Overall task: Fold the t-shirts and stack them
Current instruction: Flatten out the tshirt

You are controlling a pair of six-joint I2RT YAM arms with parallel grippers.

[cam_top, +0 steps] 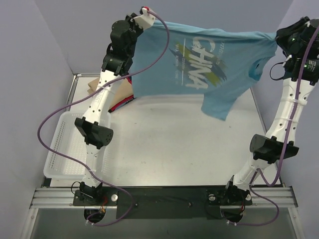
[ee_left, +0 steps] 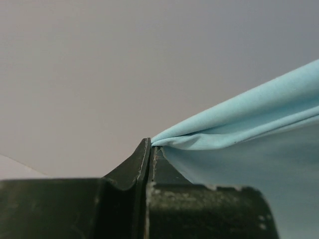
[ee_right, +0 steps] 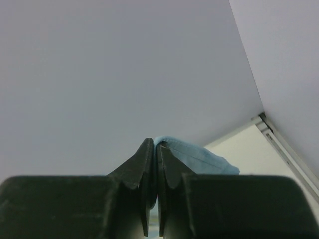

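The light blue t-shirt point(cam_top: 199, 64) with white "CHINA" lettering hangs stretched in the air above the far half of the table. My left gripper point(cam_top: 145, 16) is shut on its left corner; the wrist view shows the cloth point(ee_left: 239, 124) pinched between the closed jaws point(ee_left: 151, 145). My right gripper point(cam_top: 279, 37) is shut on its right corner, with blue hem point(ee_right: 199, 157) coming out of the jaws point(ee_right: 154, 144). A sleeve hangs at the right and the lower edge droops toward the table. The tan t-shirt point(cam_top: 92, 85) and the red-and-black t-shirt point(cam_top: 123, 98) lie at the far left, partly hidden by the left arm.
A white mesh basket point(cam_top: 62, 144) stands along the table's left side under the left arm. The grey table top point(cam_top: 179, 149) lies below the hanging shirt. Walls enclose the table on the left, back and right.
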